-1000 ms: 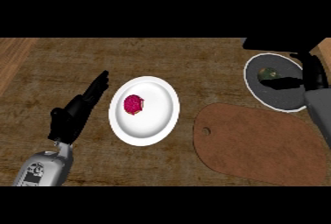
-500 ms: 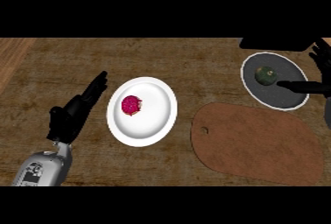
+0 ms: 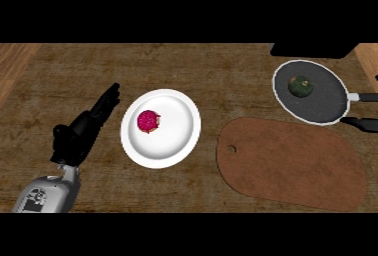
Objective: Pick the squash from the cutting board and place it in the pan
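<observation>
One small dark-green round squash [image 3: 300,86] sits inside the black round frying pan [image 3: 309,93], upper half of the pan bed, apart from the rim. Brown rounded wooden cutting board [image 3: 295,167] below it carries nothing. Judging from that, the placement looks done.

Handling guess: squash looks rigid, smooth-skinned, fairly light, and liable to roll on a flat pan. Best hold would be across its widest part from above, fingers on opposite sides.

Right robot hand [image 3: 363,122]: only dark finger tips show at the right edge, just below the pan handle [image 3: 362,97], not touching the squash. Can't tell whether it's spread or curled.

Left robot hand [image 3: 83,131]: resting at the left, fingers straight and relaxed, pointing up and right, holding nothing; grey forearm [image 3: 44,195] enters from the lower left.

White round plate [image 3: 161,128] with a magenta-red food item [image 3: 148,121] lies between the left robot hand and the board. Everything is on the dark wood-grain surface [image 3: 207,65].
</observation>
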Controlling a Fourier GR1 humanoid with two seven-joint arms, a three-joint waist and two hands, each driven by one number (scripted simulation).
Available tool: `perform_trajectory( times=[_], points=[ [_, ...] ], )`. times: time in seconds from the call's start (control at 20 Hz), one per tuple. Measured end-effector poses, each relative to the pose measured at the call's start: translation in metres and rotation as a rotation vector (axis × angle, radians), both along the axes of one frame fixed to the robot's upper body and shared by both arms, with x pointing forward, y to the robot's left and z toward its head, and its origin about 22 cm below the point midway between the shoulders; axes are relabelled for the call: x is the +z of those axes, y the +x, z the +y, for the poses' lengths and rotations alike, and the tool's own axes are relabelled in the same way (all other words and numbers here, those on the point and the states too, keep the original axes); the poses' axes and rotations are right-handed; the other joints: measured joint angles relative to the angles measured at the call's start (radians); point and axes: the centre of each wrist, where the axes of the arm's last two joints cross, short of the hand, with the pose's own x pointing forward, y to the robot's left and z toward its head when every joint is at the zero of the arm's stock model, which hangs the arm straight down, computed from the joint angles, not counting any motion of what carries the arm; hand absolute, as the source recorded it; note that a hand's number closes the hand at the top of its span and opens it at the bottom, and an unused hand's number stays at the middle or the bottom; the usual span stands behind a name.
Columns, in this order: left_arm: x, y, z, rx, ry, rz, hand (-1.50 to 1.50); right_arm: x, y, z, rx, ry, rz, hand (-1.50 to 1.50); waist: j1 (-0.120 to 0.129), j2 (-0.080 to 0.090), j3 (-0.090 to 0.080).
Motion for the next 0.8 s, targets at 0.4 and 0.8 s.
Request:
perform_trajectory(
  times=[0.4, 0.8],
  points=[
    [-0.001, -0.004, 0.003, 0.015, -0.004, 0.008, 0.0, -0.028, -0.038, -0.017, -0.007, 0.006, 0.025, -1.5, -0.012, -0.007, -0.001],
    [-0.003, -0.003, 0.004, 0.027, -0.005, 0.014, 0.0, -0.05, -0.06, -0.018, -0.009, -0.009, 0.041, -1.5, -0.023, -0.012, -0.002]
  ],
)
